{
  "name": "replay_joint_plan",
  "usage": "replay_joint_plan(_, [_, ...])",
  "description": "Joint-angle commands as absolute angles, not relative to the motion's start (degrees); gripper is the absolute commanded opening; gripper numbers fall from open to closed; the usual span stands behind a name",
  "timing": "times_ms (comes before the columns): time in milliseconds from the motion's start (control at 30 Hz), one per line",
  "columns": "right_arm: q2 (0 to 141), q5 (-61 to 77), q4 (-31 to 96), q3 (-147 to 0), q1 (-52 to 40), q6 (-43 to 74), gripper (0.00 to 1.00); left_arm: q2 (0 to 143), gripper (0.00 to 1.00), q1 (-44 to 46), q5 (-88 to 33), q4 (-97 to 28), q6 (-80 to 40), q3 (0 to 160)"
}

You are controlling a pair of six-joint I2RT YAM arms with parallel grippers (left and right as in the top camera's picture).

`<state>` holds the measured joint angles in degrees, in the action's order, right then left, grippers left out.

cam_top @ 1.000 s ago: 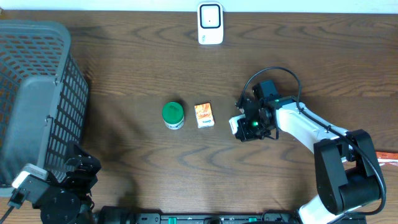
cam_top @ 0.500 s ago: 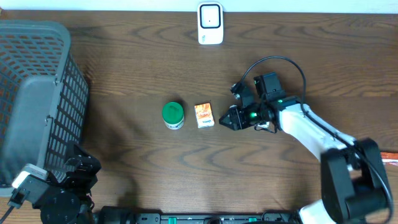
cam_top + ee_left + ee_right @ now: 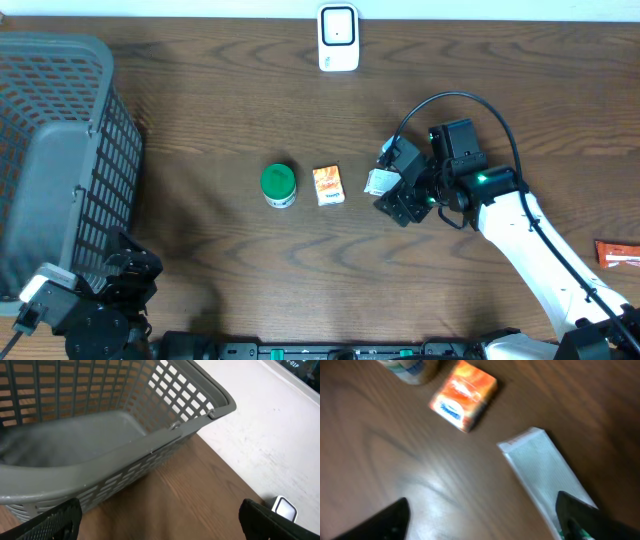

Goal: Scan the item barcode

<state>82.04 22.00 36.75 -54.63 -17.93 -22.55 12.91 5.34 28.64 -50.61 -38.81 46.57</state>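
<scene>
**The right gripper (image 3: 388,184) stood released over the white packet (image 3: 543,467) on the table (image 3: 200,110).**

In the right wrist view its two fingers (image 3: 582,519) were spread wide with nothing clamped between them. The packet lay flat on the wood in the gap, much closer to the finger at the picture's right. Its near end ran up to that finger, and whether the two touched could not be told. From overhead, only one end of the packet showed between the jaws. It was near the small orange box (image 3: 328,185), with the green-lidded jar (image 3: 278,184) just beyond the box. The white scanner (image 3: 338,38) stood well apart at the far edge. The left gripper (image 3: 160,512) hung beside the grey basket (image 3: 150,445), fingers wide apart and holding nothing.
</scene>
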Motion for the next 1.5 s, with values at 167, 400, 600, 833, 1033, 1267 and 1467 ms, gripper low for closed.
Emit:
replay_joint_plan(167, [81.9, 10.8, 30.7, -55.1, -18.6, -25.8, 0.99, 12.8, 0.98, 5.1, 29.0, -50.6, -38.9, 46.5])
replay_joint_plan(400, [83.7, 8.4, 29.4, -55.1, -14.2, -28.4, 0.99, 12.8, 0.98, 5.1, 29.0, -50.6, -38.9, 46.5])
replay_joint_plan(600, [86.2, -6.3, 2.6, -55.1, -7.9, -31.3, 0.99, 12.8, 0.98, 5.1, 29.0, -50.6, -38.9, 46.5])
replay_joint_plan(833, [86.2, 0.1, -18.0, -58.8, -7.6, -31.2, 0.99, 12.8, 0.98, 5.1, 29.0, -50.6, -38.9, 46.5])
replay_joint_plan(1033, [86.1, 15.4, 8.6, -64.4, -7.7, -44.4, 0.99, 12.8, 0.98, 5.1, 29.0, -50.6, -38.9, 46.5])
replay_joint_plan(1267, [85.9, 14.0, 24.1, -64.0, -7.4, -53.7, 0.99, 12.8, 0.98, 5.1, 29.0, -50.6, -38.9, 46.5])
replay_joint_plan(1467, [85.9, 21.5, 30.7, -61.1, -7.1, -53.7, 0.99, 12.8, 0.98, 5.2, 29.0, -50.6, -38.9, 46.5])
